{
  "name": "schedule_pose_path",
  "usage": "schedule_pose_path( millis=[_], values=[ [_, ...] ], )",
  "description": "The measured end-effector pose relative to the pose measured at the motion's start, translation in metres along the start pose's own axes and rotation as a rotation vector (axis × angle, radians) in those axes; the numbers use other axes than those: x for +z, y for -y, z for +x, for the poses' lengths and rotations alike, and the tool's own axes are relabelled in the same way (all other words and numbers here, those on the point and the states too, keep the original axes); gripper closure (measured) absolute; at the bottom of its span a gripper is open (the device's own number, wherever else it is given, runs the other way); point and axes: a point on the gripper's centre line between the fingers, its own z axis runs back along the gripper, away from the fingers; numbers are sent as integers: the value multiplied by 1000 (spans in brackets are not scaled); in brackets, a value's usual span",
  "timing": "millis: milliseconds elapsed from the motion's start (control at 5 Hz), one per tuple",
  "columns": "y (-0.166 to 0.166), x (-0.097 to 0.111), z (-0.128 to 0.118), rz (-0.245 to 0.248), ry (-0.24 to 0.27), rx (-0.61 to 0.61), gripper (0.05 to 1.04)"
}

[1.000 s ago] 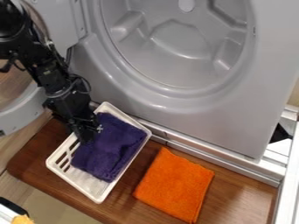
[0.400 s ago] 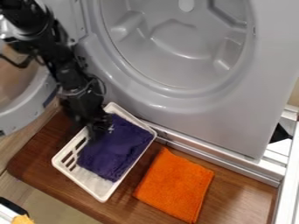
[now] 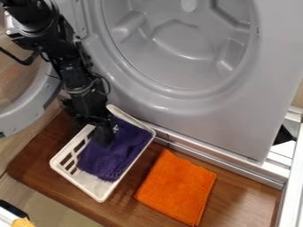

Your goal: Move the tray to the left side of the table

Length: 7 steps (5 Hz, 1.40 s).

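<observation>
A grey appliance front [image 3: 231,133] rises behind the brown wooden table [image 3: 239,199], with a large oval recess [image 3: 177,40] moulded into it. At the left a round door [image 3: 21,113] with a pale grey rim stands open. A silvery rail [image 3: 222,168] runs along the table's back edge, meeting a white frame [image 3: 291,181] at the right. Beige floor [image 3: 53,206] shows at the lower left. Soft glints lie on the recess's lip.
</observation>
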Motion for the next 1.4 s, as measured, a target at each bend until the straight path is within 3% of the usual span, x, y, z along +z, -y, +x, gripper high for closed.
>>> schedule_pose_path(
  millis=[200, 800, 1400],
  values=[
    [8, 8, 2, 20, -17, -26, 79],
    [33, 60, 7, 102, 7, -54, 83],
    [51, 80, 16, 100, 34, -101, 83]
  ],
)
